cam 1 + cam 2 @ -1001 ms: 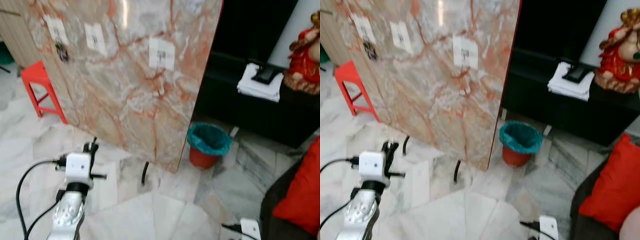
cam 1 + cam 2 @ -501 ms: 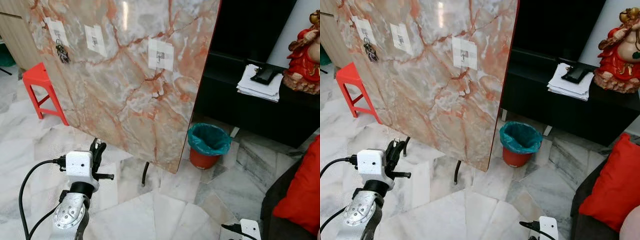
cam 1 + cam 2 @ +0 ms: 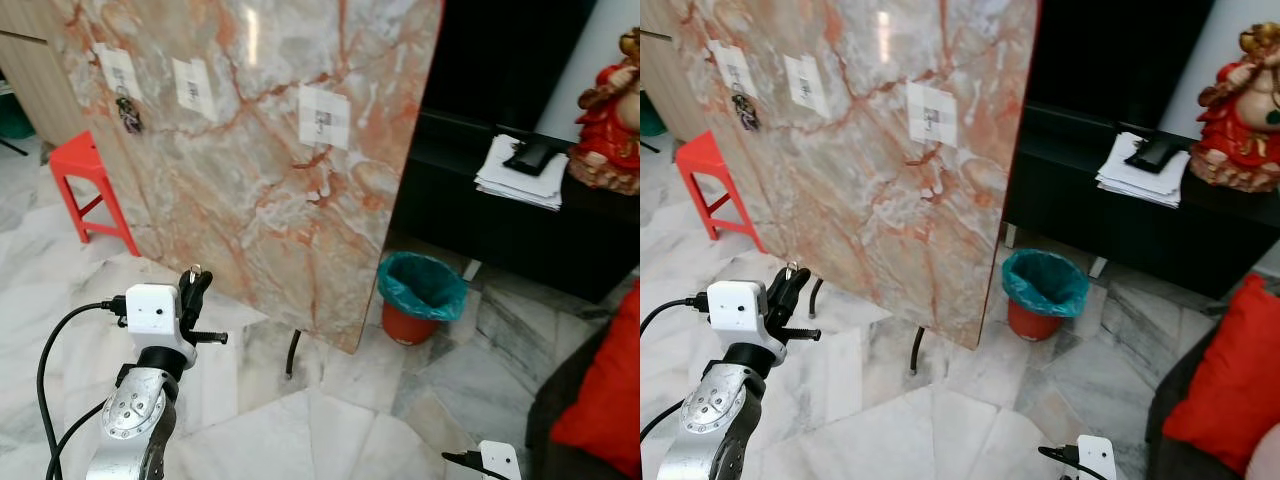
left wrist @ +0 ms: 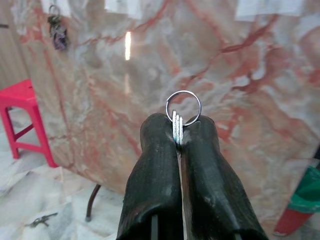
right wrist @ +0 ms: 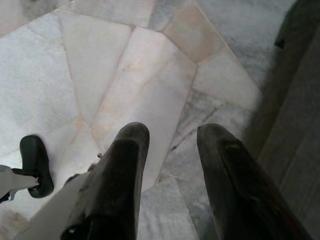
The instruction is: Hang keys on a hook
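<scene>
My left gripper [image 4: 178, 132] is shut on a set of silver keys [image 4: 177, 128], whose ring [image 4: 183, 106] sticks up above the fingertips. In the left eye view that gripper [image 3: 192, 283] is raised low on the left, well short of the marble board [image 3: 270, 150]. The board carries three white hook plates: the left one [image 3: 119, 72] holds a dark bunch of keys [image 3: 128, 113], while the middle plate [image 3: 195, 84] and the right plate [image 3: 324, 116] have bare hooks. My right gripper [image 5: 167, 142] hangs open over the floor.
A red stool [image 3: 92, 185] stands left of the board. A teal-lined bin [image 3: 421, 295] sits by the board's right edge. Behind it a black cabinet [image 3: 520, 225] holds papers and a red figurine [image 3: 612, 100]. A red cushion [image 3: 1225, 390] lies at right. Another key set [image 4: 41, 219] lies on the floor.
The camera view has shifted a little. My left gripper with the keys has risen a little before the board.
</scene>
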Robot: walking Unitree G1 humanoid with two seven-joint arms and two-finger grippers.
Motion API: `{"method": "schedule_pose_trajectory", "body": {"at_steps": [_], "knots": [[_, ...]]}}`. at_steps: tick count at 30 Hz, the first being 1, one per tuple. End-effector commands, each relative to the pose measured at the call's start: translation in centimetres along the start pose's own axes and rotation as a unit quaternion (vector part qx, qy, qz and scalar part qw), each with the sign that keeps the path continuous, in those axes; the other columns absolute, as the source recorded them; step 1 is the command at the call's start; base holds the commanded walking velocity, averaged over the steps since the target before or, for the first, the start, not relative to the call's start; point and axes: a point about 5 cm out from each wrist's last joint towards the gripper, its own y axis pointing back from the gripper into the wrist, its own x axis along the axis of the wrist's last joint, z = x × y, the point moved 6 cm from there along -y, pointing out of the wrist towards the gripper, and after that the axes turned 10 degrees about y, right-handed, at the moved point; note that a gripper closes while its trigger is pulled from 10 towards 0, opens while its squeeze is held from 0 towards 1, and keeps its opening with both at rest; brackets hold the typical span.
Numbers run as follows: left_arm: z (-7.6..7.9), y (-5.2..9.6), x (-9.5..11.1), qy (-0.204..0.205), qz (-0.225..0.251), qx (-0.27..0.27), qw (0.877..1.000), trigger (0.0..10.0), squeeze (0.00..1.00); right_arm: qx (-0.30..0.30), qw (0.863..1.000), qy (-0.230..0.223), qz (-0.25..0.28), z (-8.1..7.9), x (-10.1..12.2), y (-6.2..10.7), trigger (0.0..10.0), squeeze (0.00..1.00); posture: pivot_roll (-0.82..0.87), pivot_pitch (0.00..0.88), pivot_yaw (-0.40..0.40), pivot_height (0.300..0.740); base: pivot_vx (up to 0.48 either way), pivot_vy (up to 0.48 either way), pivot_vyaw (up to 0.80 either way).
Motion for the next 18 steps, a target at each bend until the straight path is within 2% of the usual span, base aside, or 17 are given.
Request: {"method": "schedule_pose_trajectory", "body": {"at_steps": [1, 18], "knots": [[0.63, -0.31, 0.71, 0.004, 0.007, -0.013, 1.000, 10.0, 0.00, 0.001, 1.000, 0.004, -0.003, 0.07, -0.06, 0.01, 10.0, 0.00, 0.02, 0.000, -0.054, 0.740, 0.289, 0.000, 0.00], [0.78, -0.70, 1.18, 0.005, 0.009, -0.013, 1.000, 10.0, 0.00, 0.001, 1.000, 0.007, -0.002, 0.13, 0.15, -0.01, 10.0, 0.00, 0.02, 0.000, -0.056, 0.740, 0.304, 0.000, 0.00]]}}
